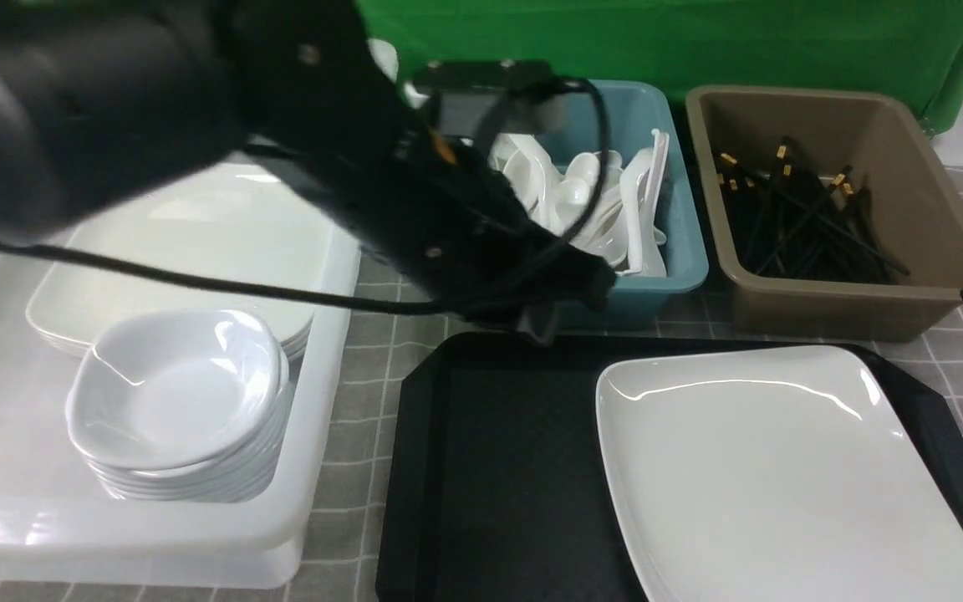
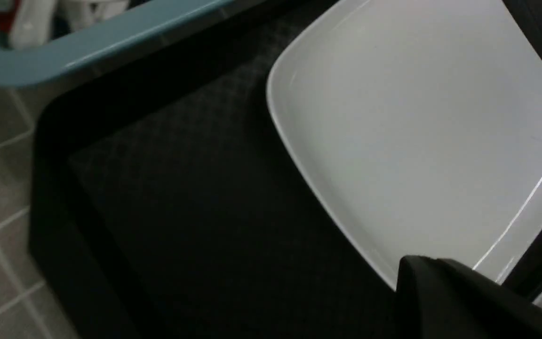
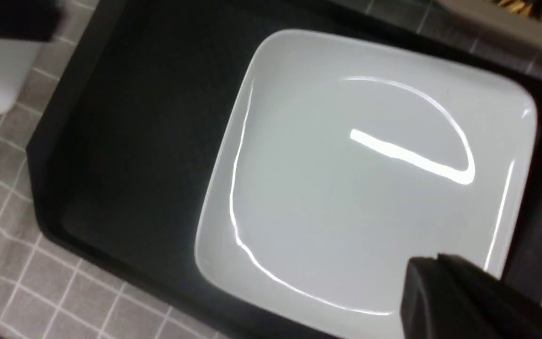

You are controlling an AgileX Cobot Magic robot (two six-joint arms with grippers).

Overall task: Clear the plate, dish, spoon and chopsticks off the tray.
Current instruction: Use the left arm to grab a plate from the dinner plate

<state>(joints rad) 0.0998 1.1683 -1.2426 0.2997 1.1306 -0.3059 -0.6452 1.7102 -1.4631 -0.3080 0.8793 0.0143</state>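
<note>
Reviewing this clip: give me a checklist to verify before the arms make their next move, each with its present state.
1. Plate lies flat in the tray, not tilted on its rim: ok.
2. Left gripper shut and holding nothing: ok.
3. Right gripper shut and holding nothing: ok.
4. Plate off the tray: not ok, it is in there.
5. Chopsticks off the tray: ok, none show in it; black ones with gold bands lie in the brown tub.
6. Spoon off the tray: ok, none shows in it; white spoons are in the blue tub.
</note>
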